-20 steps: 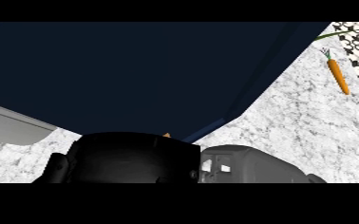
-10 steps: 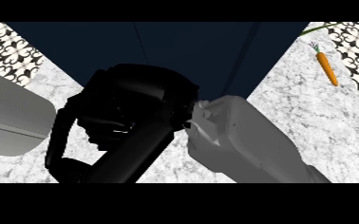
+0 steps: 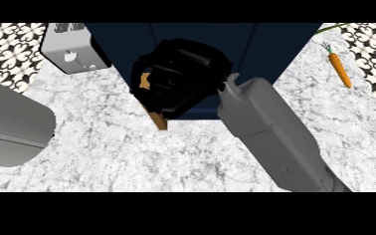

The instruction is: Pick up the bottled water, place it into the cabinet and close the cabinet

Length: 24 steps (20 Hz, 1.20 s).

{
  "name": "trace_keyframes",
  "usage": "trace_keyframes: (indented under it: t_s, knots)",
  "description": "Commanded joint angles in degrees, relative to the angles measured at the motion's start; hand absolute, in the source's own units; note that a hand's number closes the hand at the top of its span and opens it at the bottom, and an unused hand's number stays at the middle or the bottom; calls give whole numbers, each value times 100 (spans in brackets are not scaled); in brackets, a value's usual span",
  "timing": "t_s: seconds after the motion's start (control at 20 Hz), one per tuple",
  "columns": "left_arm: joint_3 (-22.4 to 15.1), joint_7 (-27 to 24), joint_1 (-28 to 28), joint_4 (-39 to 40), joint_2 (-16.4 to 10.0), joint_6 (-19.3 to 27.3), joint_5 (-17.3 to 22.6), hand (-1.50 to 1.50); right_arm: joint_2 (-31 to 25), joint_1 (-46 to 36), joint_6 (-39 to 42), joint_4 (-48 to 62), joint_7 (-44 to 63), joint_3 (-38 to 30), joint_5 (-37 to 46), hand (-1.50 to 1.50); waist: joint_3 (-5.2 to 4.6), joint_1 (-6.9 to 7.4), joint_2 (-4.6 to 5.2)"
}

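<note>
The dark blue cabinet point(image 3: 272, 50) fills the top middle of the head view. My right hand point(image 3: 180, 79) lies over its front, with the grey forearm point(image 3: 272, 134) coming in from the lower right. A thin brown edge point(image 3: 158, 121) pokes out below the hand, and an orange-brown patch point(image 3: 145, 80) shows at its left side. No bottled water shows anywhere. Of my left arm only the grey forearm point(image 3: 21, 129) shows, at the left edge.
A grey boxy appliance point(image 3: 70, 52) stands on the marble counter point(image 3: 147, 159) left of the cabinet. A carrot point(image 3: 339, 69) lies at the far right. Patterned tiles point(image 3: 18, 50) run along the back left.
My right hand and forearm have moved up and right onto the cabinet front. More counter shows now, and the grey appliance has come into view at the top left.
</note>
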<state>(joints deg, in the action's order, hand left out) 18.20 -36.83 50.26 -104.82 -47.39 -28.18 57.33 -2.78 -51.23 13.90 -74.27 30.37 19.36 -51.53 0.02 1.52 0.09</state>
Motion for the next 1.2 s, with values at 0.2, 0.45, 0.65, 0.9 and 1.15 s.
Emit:
trace_keyframes:
  t_s: [0.2, 0.45, 0.65, 0.9, 1.15]
  knots:
    - [354, 113, 113, 75, 370, -589, -112, -150, -222, -383, 608, 935, -1062, -492, 918, 150, 0, 23, -2]
    - [311, 367, -291, 339, 456, -645, -169, -150, -299, -969, 691, 1307, -1135, -943, 888, 150, -5, -19, 9]
    - [405, 491, -345, 269, 420, -595, -129, -150, -155, -1249, 184, 1368, -1573, -962, 1434, -150, -7, 19, 10]
    - [319, 642, -581, 172, 436, -417, -250, -150, -162, -1653, -260, 1488, -1649, -1148, 1661, -150, -11, 28, 30]
    - [106, 822, -823, 59, 511, -298, -325, -150, -81, -1804, -332, 1514, -1489, -1151, 1653, -150, -11, -27, 26]
